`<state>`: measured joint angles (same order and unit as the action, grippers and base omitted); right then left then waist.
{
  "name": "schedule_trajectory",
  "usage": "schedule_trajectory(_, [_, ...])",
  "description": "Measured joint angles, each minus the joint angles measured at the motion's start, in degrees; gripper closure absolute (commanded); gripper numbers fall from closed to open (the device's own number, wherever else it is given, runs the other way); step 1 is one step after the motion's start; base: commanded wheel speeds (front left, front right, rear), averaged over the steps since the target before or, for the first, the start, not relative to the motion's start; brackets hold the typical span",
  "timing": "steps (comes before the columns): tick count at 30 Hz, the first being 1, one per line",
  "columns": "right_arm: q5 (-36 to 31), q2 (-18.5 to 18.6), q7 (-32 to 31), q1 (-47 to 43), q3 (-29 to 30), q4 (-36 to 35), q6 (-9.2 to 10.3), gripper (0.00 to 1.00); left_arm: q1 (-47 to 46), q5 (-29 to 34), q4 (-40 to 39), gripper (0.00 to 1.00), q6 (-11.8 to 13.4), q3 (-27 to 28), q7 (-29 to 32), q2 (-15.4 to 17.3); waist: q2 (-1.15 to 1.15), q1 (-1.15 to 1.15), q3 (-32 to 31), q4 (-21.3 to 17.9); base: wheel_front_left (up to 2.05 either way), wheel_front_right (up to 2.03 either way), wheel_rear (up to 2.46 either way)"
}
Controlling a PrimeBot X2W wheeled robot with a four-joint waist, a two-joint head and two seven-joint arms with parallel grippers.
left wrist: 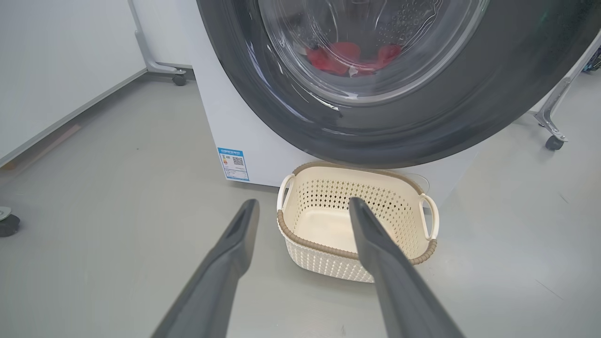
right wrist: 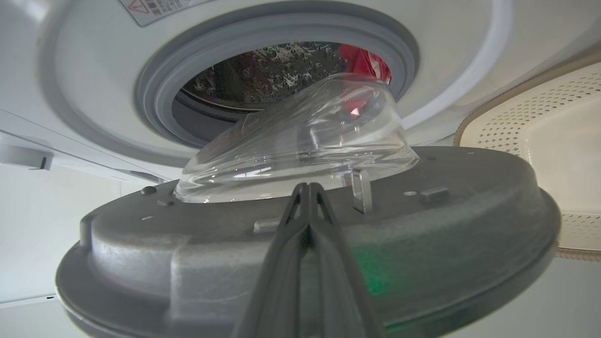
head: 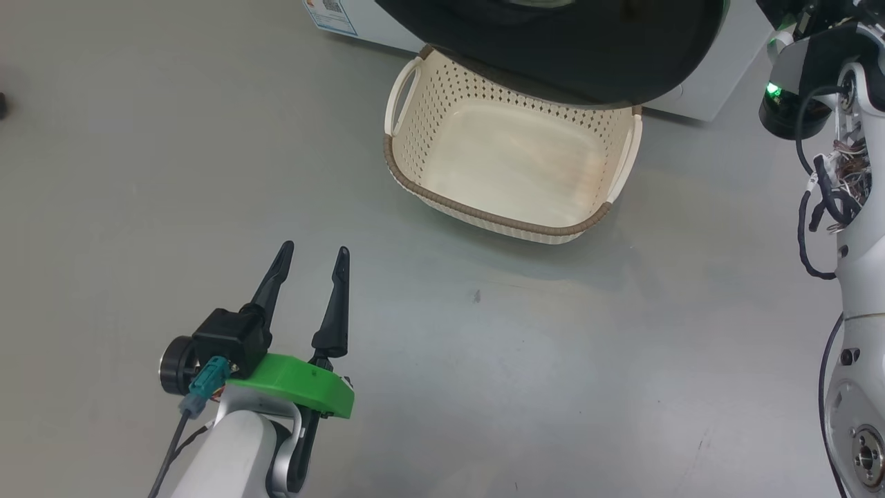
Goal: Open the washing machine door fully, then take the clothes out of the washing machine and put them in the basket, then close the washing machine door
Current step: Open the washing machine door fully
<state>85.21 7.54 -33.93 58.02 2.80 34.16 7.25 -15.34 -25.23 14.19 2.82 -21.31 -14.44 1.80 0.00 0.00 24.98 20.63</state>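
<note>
At seven o'clock in the head view, closest to the robot, the left gripper (head: 314,249) hangs over the grey floor (head: 484,346) with its two dark fingers spread wide and nothing between them. Further out, at twelve o'clock, the basket (head: 511,159) stands empty on the floor, its far edge overhung by the glossy black rim of the washing machine door (head: 553,55). The door is ajar, not yet swung fully wide, so opening it is the step in hand.

In the right wrist view the right gripper (right wrist: 308,188) has its fingers pinched together on nothing. Its tips are at the door's grey inner face, just below the clear glass bowl (whether they actually touch it I cannot tell). Beyond the bowl, at twelve o'clock, come the grey seal (right wrist: 155,94) and steel drum (right wrist: 253,70) of the washing machine (right wrist: 84,84). At one o'clock inside the drum are the red clothes (right wrist: 364,58).

To do this well, I judge the closed fingers should press on the grey frame rather than the glass, following the door's arc so they do not slide off. The rim passes above the basket, so it needs watching for a knock. The left gripper is best held low, clear of the sweep.
</note>
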Motion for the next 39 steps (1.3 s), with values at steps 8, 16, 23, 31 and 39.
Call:
schedule_trajectory(8, [1.1,-0.1,-2.2,-1.1,0.0,1.5,0.00,1.00,0.0,0.0,0.5,0.00,0.4,-0.5,0.0,0.0,0.00,0.00,-1.8,0.5,0.00,0.00,0.00])
schedule_trajectory(16, [1.0,-0.3,-4.2,-4.5,-1.0,1.9,-0.01,1.00,0.1,0.0,0.7,0.00,0.5,-0.7,0.0,0.0,0.00,0.00,-3.9,1.2,0.00,0.00,0.00])
schedule_trajectory(23, [1.7,-1.1,-5.7,-7.1,-2.1,2.0,0.00,1.00,1.1,0.0,1.1,0.00,0.9,-0.3,0.0,0.0,0.00,0.00,-5.7,1.5,0.00,0.00,0.00])
schedule_trajectory(31, [2.1,-2.4,-7.9,-8.6,-4.8,1.3,0.00,1.00,1.7,0.1,0.9,0.00,1.0,-0.1,0.0,0.0,0.00,0.00,-6.8,1.3,0.00,0.00,0.00])
schedule_trajectory(39, [3.1,-2.8,-9.9,-10.7,-7.2,-0.1,0.00,1.00,1.9,0.1,0.6,0.00,1.0,-0.1,0.0,0.0,0.00,0.00,-7.4,1.7,0.00,0.00,0.00])
